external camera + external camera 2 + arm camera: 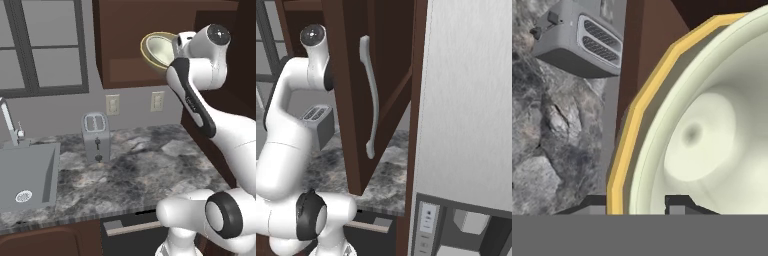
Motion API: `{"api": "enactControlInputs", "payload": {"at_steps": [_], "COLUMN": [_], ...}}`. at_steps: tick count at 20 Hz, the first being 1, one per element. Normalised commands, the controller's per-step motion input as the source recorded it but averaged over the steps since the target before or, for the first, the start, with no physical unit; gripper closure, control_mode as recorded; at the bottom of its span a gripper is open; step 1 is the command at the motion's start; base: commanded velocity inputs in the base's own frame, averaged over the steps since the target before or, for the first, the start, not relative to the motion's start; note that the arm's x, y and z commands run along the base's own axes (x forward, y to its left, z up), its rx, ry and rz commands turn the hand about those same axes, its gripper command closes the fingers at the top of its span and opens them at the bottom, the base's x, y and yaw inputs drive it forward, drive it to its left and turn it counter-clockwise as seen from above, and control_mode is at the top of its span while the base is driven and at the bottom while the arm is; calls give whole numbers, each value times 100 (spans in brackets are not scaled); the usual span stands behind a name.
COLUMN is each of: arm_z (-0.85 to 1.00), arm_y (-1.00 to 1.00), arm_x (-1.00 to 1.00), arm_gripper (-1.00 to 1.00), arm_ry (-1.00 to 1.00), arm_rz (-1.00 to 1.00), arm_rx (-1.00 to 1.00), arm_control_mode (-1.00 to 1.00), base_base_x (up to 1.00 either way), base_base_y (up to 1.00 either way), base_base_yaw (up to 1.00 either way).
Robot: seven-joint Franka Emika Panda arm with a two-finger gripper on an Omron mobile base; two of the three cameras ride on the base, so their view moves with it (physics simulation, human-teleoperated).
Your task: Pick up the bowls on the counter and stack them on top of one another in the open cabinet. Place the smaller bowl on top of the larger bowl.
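Pincer (635, 202) grips glossy cream smaller bowl (712, 135), nested in mustard larger bowl (643, 100).

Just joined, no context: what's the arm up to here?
The arm has its hand up at the open cabinet, at the rim of the smaller bowl. The cream bowl sits nested inside the larger bowl, both tilted toward the base camera. Whether it grips the rim is unclear. The toaster stands on the counter.
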Motion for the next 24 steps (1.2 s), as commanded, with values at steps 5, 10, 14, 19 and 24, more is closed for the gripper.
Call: {"api": "enactControlInputs", "payload": {"at_steps": [5, 10, 14, 19, 24], "arm_z": [-4, -10, -11, -7, -1], "arm_y": [0, 1, 2, 2, 1], "arm_x": [41, 41, 43, 44, 48], "arm_gripper": [100, 100, 100, 100, 100], "arm_ry": [0, 0, 0, 0, 0], "arm_rz": [0, 0, 0, 0, 0], "arm_rx": [0, 0, 0, 0, 0], "arm_control_mode": [-100, -100, -100, -100, -100], "base_base_x": [0, 0, 0, 0, 0], "base_base_y": [0, 0, 0, 0, 0], "base_base_yaw": [0, 0, 0, 0, 0]}}
